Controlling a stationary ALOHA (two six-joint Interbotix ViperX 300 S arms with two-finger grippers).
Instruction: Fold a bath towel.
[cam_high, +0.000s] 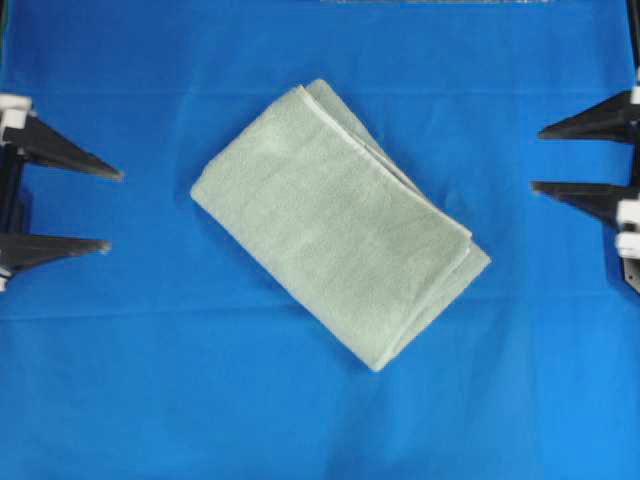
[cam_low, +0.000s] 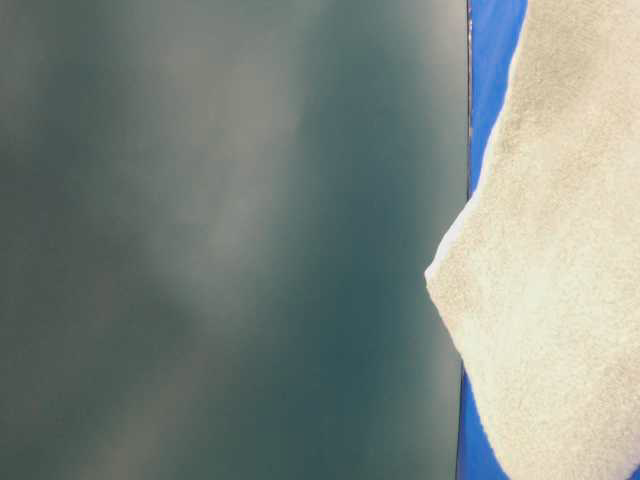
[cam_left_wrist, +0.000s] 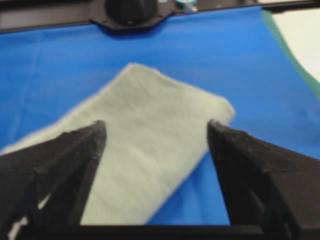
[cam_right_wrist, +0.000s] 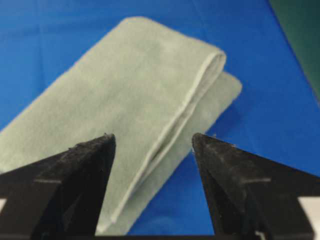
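Observation:
The bath towel (cam_high: 335, 220) lies folded into a thick pale sage-green rectangle, set diagonally in the middle of the blue cloth. Stacked layers show along its upper right edge. It also shows in the left wrist view (cam_left_wrist: 145, 150), the right wrist view (cam_right_wrist: 135, 95) and the table-level view (cam_low: 560, 280). My left gripper (cam_high: 112, 210) is open and empty at the left edge, well clear of the towel. My right gripper (cam_high: 540, 158) is open and empty at the right edge, also apart from it. Both sets of jaws point toward the towel.
The blue cloth (cam_high: 150, 380) covers most of the table. A dark blurred surface (cam_low: 220, 240) fills most of the table-level view. A black arm base (cam_left_wrist: 130, 12) stands at the far edge in the left wrist view.

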